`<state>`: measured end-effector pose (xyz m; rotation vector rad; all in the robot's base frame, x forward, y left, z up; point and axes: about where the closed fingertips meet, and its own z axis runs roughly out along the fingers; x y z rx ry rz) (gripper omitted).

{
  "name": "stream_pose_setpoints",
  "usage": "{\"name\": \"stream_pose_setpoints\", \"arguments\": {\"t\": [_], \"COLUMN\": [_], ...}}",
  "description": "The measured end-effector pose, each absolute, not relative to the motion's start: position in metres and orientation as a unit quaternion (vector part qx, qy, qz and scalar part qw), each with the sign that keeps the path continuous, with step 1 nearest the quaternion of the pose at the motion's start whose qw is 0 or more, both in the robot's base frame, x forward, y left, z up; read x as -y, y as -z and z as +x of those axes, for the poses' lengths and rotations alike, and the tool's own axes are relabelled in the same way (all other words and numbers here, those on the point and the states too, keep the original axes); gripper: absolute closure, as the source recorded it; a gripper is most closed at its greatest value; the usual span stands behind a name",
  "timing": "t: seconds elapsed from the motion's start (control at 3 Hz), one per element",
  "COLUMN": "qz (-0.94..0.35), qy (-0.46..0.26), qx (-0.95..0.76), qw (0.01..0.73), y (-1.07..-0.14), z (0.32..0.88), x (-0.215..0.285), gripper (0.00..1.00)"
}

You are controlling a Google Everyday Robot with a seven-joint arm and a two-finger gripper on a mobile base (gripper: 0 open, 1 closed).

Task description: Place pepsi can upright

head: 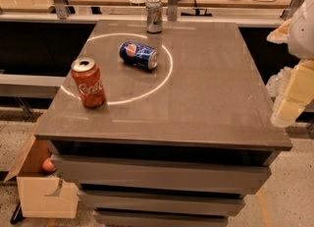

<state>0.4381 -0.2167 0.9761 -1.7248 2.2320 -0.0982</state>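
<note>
Approach step, no grasp yet: pepsi can (139, 55) lies on its side on the grey table (211, 88), between the upright Coca-Cola can (88, 82) and silver can (154, 14); gripper (290, 100) hangs beyond the table's right edge, well apart, fully open; next move calls for reaching across, grasping the can and standing it on end.

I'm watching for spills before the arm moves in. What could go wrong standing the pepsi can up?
The pepsi can lies on its side, so it may roll when nudged. The upright coke can stands close by and could get knocked over. The gripper hangs beside the table, so the reach is long.
</note>
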Motion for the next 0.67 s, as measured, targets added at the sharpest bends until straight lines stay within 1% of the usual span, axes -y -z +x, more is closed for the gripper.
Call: {"name": "stream_pose_setpoints", "arguments": {"t": [0.33,0.67], "qz": [-0.603,-0.591], "qy": [0.034,0.036], "qx": [-0.781,-0.789], "qw": [0.159,0.162], "y": [-0.976,-0.983], "z": [0.438,0.458], "x": [0.217,0.206], "gripper": [0.0,0.0]}}
